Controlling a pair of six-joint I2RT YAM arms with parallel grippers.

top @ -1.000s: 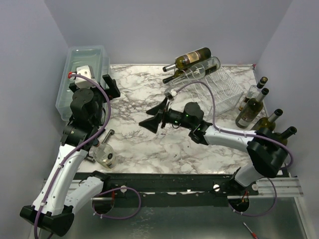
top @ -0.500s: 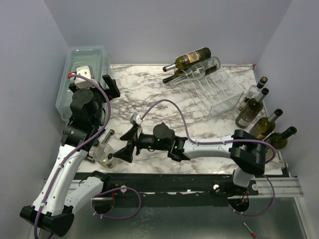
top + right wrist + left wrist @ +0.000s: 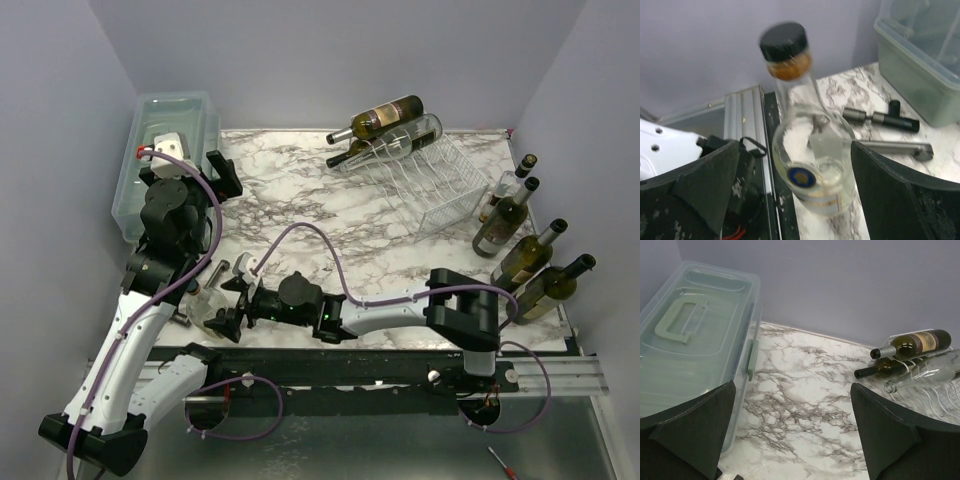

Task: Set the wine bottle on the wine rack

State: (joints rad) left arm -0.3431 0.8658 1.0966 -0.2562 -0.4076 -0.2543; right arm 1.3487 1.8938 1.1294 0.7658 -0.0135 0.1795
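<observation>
Since the clear wine bottle [image 3: 810, 170] stands upright at the near-left corner of the desk [image 3: 300, 200], close beside the left arm's base, the step in hand looks like the grasp. The right claw [image 3: 226, 312] is reached far across and spread wide, one finger on either side of the bottle's body. I can't tell if either pad touches the glass, so I'd call it not yet gripped. To do it well, centre the body between the fingers and close on the wide lower part, not the thin neck. Squeeze firmly, since smooth glass probably slips. Then lift straight up to clear the left arm and the rail at the desk edge. The bottle's long axis is vertical, black cap up and base on the desk; in the right wrist view the neck leans slightly left, maybe just camera angle. It will need tipping onto its side for the wine rack [image 3: 430, 180], which sits well apart at the far right. A labelled dark bottle [image 3: 385, 118], a clear one [image 3: 400, 140] and another dark one [image 3: 350, 155] lie at the rack's left end, necks pointing left. The wire channels to their right look free. The left claw [image 3: 792, 405] hangs raised, spread wide and holding nothing, facing the lidded plastic bin [image 3: 165, 150]. Some dark metal rods [image 3: 880, 118] lie on the desk near the bottle.
</observation>
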